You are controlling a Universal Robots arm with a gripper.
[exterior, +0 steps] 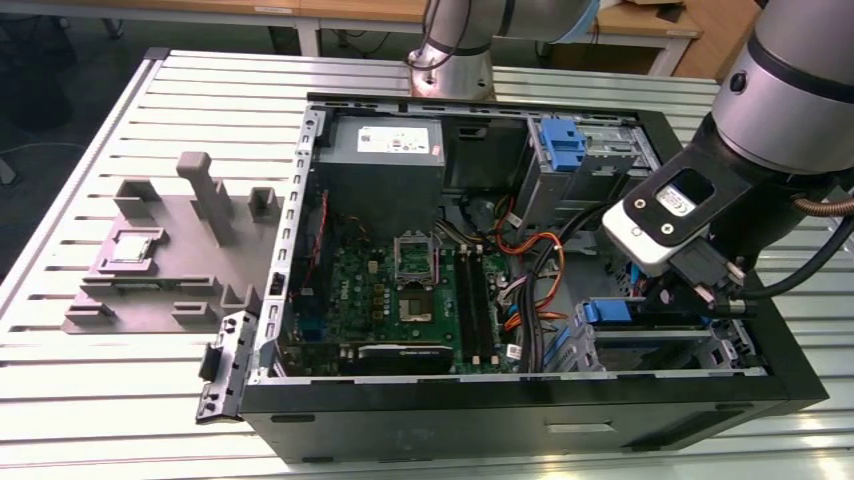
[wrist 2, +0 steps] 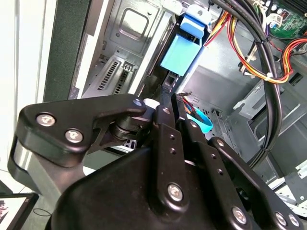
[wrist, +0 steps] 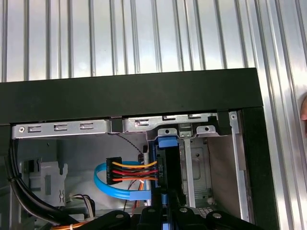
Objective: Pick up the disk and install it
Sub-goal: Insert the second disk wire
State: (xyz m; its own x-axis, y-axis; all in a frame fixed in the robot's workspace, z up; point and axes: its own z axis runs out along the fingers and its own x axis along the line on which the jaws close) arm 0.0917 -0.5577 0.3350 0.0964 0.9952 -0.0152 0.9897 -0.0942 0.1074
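Black and grey computer case [exterior: 534,425] lying open on its side on a slatted metal table [exterior: 80,400], with the green motherboard [exterior: 400,290] in the middle and a grey power supply [exterior: 384,145] at the far end. Off to the exterior view's left, a grey plastic holder [exterior: 174,250] with slots and posts sits on the table, well apart from the case.

The arm [exterior: 787,90] reaches down into the case's near corner at the exterior view's right, and the gripper [exterior: 714,290] is down among the drive bays there. In the first wrist view the disk [wrist: 168,165] stands on edge in the bay just inside the case wall — you see its dark narrow edge with a blue tab on top, and a black plug with orange, red and yellow wires [wrist: 132,172] plus a flat blue cable [wrist: 108,184] meets its side. The gripper [wrist: 168,203] sits right at the disk's near end, fingers close together on either side of that edge — looks like they're pinching it, narrow gap.

In the second wrist view the black gripper [wrist 2: 165,108] points at the same blue-tabbed disk [wrist 2: 180,55] in its metal slot, with bundled black cables [wrist 2: 268,57] running past. A second blue latch [exterior: 563,145] stands in the bay at the far end of the case.
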